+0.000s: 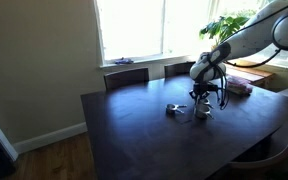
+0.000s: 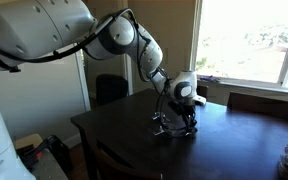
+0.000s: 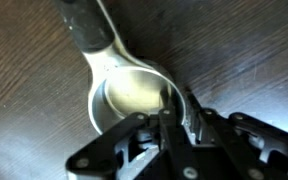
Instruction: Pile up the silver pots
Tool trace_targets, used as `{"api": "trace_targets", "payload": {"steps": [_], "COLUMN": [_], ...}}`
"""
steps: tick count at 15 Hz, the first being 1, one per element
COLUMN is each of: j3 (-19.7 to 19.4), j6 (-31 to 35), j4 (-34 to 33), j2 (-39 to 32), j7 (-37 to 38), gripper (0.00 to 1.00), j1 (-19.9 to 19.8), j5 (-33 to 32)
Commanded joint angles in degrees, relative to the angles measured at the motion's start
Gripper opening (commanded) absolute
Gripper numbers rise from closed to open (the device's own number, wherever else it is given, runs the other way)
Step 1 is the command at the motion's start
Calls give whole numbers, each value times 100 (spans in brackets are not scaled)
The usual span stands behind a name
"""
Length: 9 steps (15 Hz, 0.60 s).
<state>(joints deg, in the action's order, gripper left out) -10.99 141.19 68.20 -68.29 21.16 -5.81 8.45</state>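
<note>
In the wrist view a shiny silver pot (image 3: pixel 132 95) sits on the dark wooden table (image 3: pixel 244 50), its handle pointing to the upper left. My gripper (image 3: pixel 172 118) is over its right side, and the two fingers are closed on the pot's rim. In both exterior views the gripper (image 1: pixel 202 104) (image 2: pixel 187 120) is down at the table top. That pot (image 1: pixel 203 114) is below it, and another small silver pot (image 1: pixel 174 109) lies just beside it. Small silver pieces (image 2: pixel 164 125) also show next to the gripper. I cannot tell how many pots there are.
A pinkish crumpled plastic bag lies near the table's far edge by the window. Chairs (image 1: pixel 126 76) stand along the far side. A potted plant (image 1: pixel 229 25) is at the window. The arm (image 2: pixel 134 40) reaches in from above.
</note>
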Motion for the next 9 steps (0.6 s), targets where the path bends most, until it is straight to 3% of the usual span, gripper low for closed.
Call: {"api": "trace_targets", "payload": {"steps": [1, 9], "j3": [66, 136], "j6": [-245, 40], "j4": [-110, 422], "j2": [-35, 374], "j7": [18, -408], "gripper": [7, 8], "j1": [-94, -65], "j5": [-51, 19]}}
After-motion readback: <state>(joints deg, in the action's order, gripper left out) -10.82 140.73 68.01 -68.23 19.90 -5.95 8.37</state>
